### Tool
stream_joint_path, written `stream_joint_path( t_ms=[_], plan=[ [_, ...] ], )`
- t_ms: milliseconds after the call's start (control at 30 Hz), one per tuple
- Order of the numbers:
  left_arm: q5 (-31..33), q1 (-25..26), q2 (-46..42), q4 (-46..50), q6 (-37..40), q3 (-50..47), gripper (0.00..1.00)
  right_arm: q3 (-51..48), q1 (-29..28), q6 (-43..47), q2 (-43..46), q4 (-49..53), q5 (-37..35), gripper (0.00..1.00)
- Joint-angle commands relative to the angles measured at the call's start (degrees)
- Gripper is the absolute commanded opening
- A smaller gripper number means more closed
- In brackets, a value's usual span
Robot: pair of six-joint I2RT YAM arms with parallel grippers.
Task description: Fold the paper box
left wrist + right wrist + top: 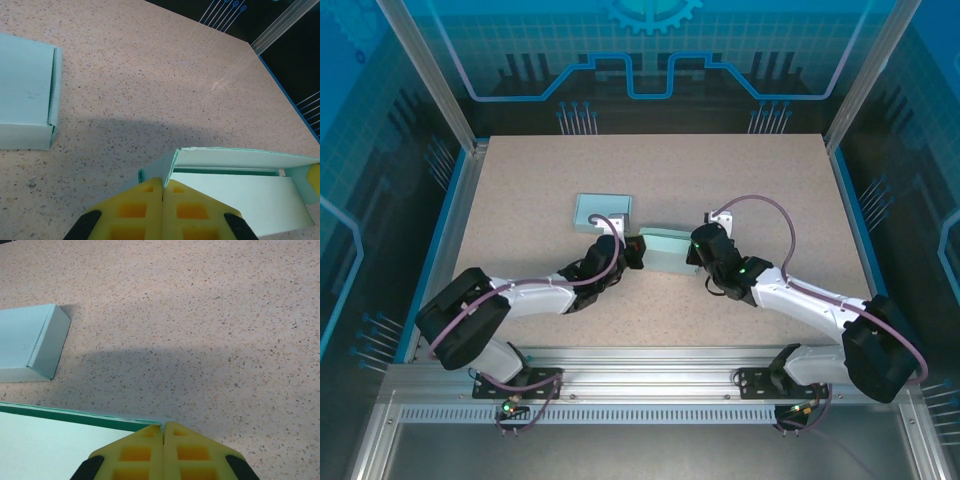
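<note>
Two yellow foam pads, ribbed with square hollows, are filling the near edge of your left wrist view. They are pressing flat together, so your left gripper is clenched. Its tips are meeting the end flap of the paper box. Whether thin card is pinched between them, you cannot tell.

Your right gripper is showing two matching pads, likewise squeezed tight. Their tips are touching the opposite end of the paper box, right at its corner edge. Again, you cannot tell whether any card is caught between them.

The paper box is lying between the two grippers. It is pale teal card, smooth and matte, with thin upright walls, a darker green inner edge and an open top.

Beyond the paper box, on its left side and apart from it, a second box is resting flat. It is the same teal card, a shallow rectangle with crisp folded corners.

Both are sitting on the table, a beige surface speckled like stone. That makes two card pieces, two grippers and four pads in all.
</note>
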State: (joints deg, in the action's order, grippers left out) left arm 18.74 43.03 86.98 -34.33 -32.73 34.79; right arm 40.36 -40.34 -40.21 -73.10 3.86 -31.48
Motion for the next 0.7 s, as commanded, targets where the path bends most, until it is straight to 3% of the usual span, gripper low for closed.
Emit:
stream_joint_path(
  t_ms=[0, 533, 567, 667],
  plan=[
    [-6.0, 1.6, 3.1, 5.8, 0.3, -2.8, 0.0, -3.3, -3.1, 0.4, -2.3, 5.8, 8.5, 0.0],
    [-7.7, 1.8, 5.3, -1.2, -0.8, -6.1, 0.0, -9.4, -5.0, 1.9, -4.5, 0.5, 6.7, 0.0],
    [-8.2, 1.8, 5.1, -1.9, -0.9, -6.4, 0.05, -9.6, -4.9, 1.8, -4.8, 0.2, 6.5, 0.0],
    [-9.6, 1.8, 3.9, -3.2, -0.8, -7.7, 0.34, -10.0, -5.3, 1.4, -5.7, -0.4, 5.8, 0.0]
  ],
)
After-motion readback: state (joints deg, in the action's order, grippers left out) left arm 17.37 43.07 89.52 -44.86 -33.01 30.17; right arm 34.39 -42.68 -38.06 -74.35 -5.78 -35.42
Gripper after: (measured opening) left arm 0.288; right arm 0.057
